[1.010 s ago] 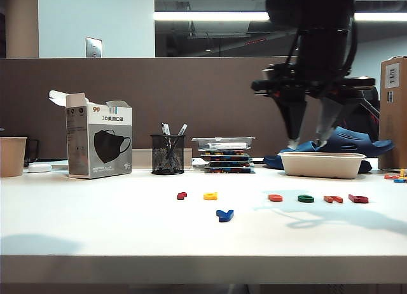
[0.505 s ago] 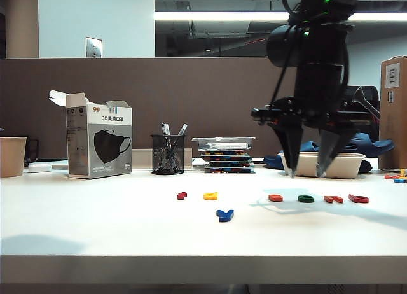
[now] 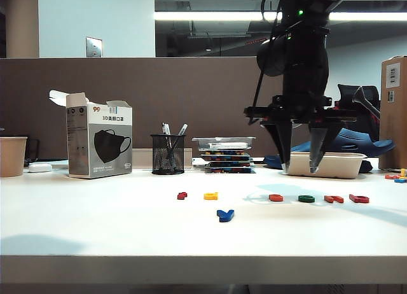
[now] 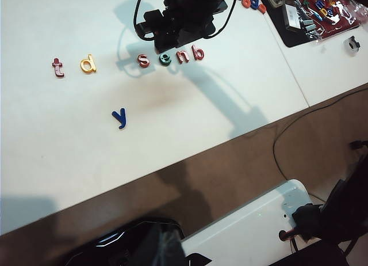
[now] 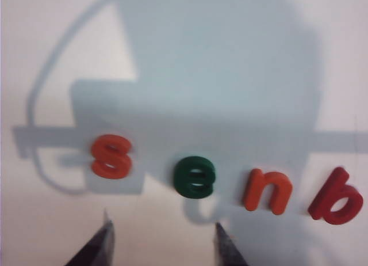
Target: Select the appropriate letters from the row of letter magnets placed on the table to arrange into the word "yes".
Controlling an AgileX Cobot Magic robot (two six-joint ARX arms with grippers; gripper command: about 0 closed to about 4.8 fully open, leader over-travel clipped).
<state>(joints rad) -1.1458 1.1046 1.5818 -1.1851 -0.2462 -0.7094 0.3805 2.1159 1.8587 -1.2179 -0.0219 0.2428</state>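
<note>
On the white table [image 3: 114, 224] lies the row of letter magnets: dark red t [image 3: 182, 195], yellow d [image 3: 210, 195], orange-red s [image 3: 275, 197], green e [image 3: 306, 198], orange n [image 3: 333, 198] and red b [image 3: 358, 198]. The blue y [image 3: 224, 214] lies alone in front of the row. My right gripper [image 3: 297, 170] hangs open above the s [image 5: 111, 156] and e [image 5: 195, 177], points down and holds nothing [image 5: 164, 243]. In the left wrist view the y [image 4: 119, 117], s [image 4: 144, 60] and e [image 4: 165, 59] show from high up. My left gripper is only a dark blur [image 4: 161, 249] off the table's front edge.
Along the back stand a paper cup [image 3: 13, 155], a mask box [image 3: 98, 141], a mesh pen holder [image 3: 167, 154], a stack of flat cases [image 3: 224, 155] and a white tray [image 3: 321, 165]. A cardboard box [image 3: 394, 109] and loose letters [image 3: 397, 176] sit at the far right.
My right gripper has come down and to the left, from over the white tray to just above the s and e. The letters have not moved.
</note>
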